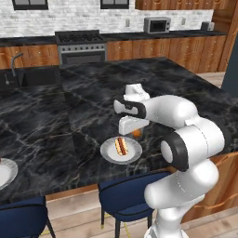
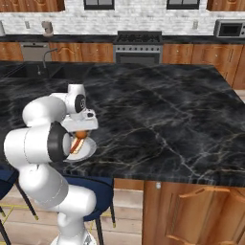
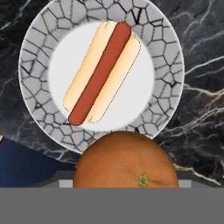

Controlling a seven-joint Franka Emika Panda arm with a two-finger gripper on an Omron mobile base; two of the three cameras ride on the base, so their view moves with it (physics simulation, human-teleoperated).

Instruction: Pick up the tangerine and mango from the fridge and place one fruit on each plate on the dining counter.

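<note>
My gripper hangs just above the near edge of the dining counter, shut on the tangerine, a small plain orange fruit. In the hand view the tangerine sits close at the bottom and hides the fingertips. Below it lies a round plate with a crackled grey rim, and a hot dog rests in its middle. From the base views the same plate is under the hand, slightly to its left. Another plate sits at the far left. The mango is out of view. The fridge's dark side shows at the right edge.
Blue stools stand along the counter's near edge. A stove and a microwave line the back wall; a sink with faucet is set in the counter. The black marble stretches wide behind and to the right of the hand.
</note>
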